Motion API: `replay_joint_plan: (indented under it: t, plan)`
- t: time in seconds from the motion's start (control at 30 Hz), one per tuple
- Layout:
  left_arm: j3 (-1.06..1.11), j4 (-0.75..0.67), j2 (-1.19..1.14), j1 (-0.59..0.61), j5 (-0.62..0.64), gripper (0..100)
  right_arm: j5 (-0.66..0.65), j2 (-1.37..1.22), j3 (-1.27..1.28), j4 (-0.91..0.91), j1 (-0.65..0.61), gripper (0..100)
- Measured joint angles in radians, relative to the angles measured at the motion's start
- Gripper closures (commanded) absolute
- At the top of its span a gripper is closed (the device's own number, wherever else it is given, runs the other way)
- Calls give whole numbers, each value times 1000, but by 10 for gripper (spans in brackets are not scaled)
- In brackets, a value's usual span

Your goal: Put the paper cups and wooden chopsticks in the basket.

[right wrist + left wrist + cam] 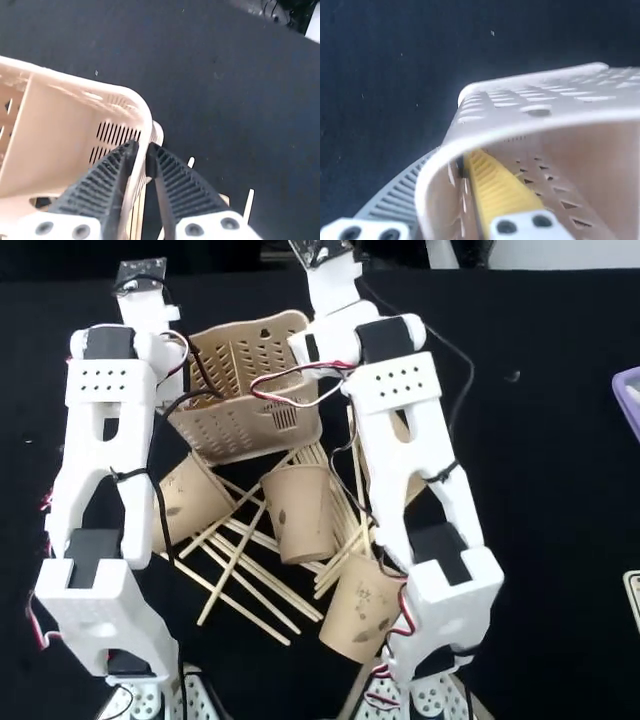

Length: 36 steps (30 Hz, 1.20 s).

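"High view: where do the task's things lie?" asks the student.

"Four paper cups [300,512] lie on the black counter [560,500] in front of the basket [245,425]. One is at the left, one in the middle, one nearest the arm bases, and one partly hidden under the right arm. Wooden chopsticks [232,562] are strewn among and under them, crossing one another. The far ends of several reach the basket's lower edge. Cups and chopsticks are all outside the basket."

"How does the basket stand?"

"Tilted, with its slotted outer wall facing the cups and its opening turned up and away from them. Whether its base touches the counter cannot be told."

"What is the left pincer doing?"

"In the left wrist view, the left pincer [452,160] is clamped on the basket's rim. Its yellow finger [495,185] lies inside the wall and its grey finger [395,200] outside."

"And the right pincer?"

"In the right wrist view, the right pincer [142,150] has its two black fingers pinched over the rim at a rounded corner, beside a row of vertical slots. One finger is inside and one outside, and both press on the wall. Pale chopstick ends show on the counter just beyond that corner."
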<state>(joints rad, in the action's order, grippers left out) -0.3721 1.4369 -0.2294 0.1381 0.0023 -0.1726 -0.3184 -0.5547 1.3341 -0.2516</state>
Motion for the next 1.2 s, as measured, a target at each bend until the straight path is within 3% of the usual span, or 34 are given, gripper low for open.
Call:
replay_joint_plan:
  t: [0.37,0.67,0.77,0.9,1.03,1.2]
  plan:
    - [-2,55,12,-40,-17,953,-31,183,241,14,18,988]
    - [11,8,6,-41,-15,913,-31,356,545,-184,21,988]
    - [20,-21,6,-41,-17,858,-31,361,560,-213,31,987]
    - [14,-54,-9,-40,-17,855,-31,333,531,-227,46,981]
    - [14,-86,-12,-38,-17,855,-31,249,450,-227,46,906]
    - [14,-95,-12,-38,-17,855,-31,160,374,-221,46,904]
